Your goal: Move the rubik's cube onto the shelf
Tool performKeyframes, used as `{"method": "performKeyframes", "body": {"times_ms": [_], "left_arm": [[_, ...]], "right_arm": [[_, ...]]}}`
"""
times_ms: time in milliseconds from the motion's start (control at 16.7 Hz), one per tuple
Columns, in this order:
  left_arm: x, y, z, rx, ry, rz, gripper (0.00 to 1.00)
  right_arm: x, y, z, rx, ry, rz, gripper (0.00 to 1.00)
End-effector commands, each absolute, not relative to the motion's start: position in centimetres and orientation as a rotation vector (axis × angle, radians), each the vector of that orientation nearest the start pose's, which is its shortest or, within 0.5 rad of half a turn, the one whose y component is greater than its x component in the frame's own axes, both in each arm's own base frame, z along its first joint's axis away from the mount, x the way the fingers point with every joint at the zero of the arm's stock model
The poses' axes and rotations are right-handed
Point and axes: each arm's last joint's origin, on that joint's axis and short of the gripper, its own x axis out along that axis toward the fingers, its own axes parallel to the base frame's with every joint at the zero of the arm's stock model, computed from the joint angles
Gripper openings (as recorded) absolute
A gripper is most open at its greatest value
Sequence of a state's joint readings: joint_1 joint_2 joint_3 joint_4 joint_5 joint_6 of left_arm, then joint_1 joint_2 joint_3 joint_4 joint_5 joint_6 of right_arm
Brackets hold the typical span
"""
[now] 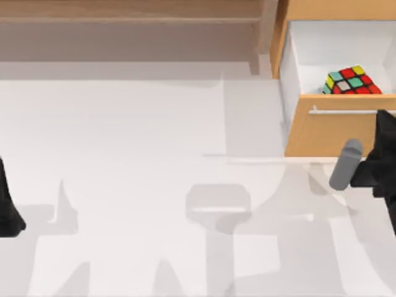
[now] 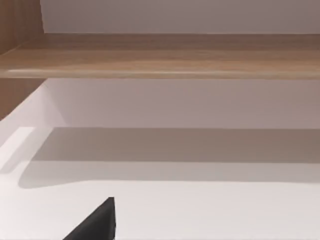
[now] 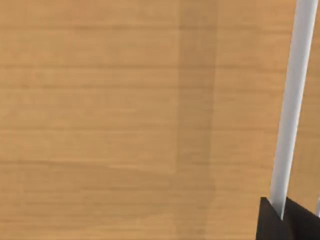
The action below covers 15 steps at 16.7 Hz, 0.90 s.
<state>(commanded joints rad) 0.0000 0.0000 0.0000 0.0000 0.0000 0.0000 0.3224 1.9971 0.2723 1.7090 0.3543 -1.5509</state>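
The rubik's cube (image 1: 351, 80) lies inside an open drawer (image 1: 322, 52) at the far right of the table, close against the inside of the drawer's front panel (image 1: 331, 130). Its upward face shows red, green, yellow and pale stickers between black edges. The drawer has white inner walls and floor, and its front panel is orange-brown wood with a pale metal bar handle (image 1: 343, 111) running across it.

The right gripper (image 3: 282, 217) is at that handle: in the right wrist view its dark fingertips (image 3: 270, 222) sit on either side of the bar, which passes between them in front of the wood-grain panel, so the pincer looks pinched onto the handle. From above, the right arm (image 1: 383, 161) is a black shape at the right edge of the table, just in front of the drawer, with a grey cylinder (image 1: 345, 164) slanting beside it.

The shelf (image 1: 130, 12) runs along the far left side, a long light-brown board with a grey shadowed recess beneath it and an upright wooden post (image 1: 267, 31) at its right end, next to the drawer. The left wrist view looks at the same board from in front.

The left arm (image 1: 9, 207) rests at the left edge of the table, well apart from the cube; whether its pincer is spread or pressed together I cannot tell.

The table (image 1: 124, 185) is a plain white surface crossed by soft grey shadows of the arms.
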Motion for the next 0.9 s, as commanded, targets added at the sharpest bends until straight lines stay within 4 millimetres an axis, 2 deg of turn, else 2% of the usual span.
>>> {"method": "performKeyframes", "body": {"times_ms": [780,900], "left_arm": [[10.57,-0.12,16.0,0.0,0.0,0.0,1.0],[10.57,-0.12,16.0,0.0,0.0,0.0,1.0]], "right_arm": [[24.27,7.12,8.67,-1.57,0.016,0.001,0.98],[24.27,7.12,8.67,-1.57,0.016,0.001,1.0]]}}
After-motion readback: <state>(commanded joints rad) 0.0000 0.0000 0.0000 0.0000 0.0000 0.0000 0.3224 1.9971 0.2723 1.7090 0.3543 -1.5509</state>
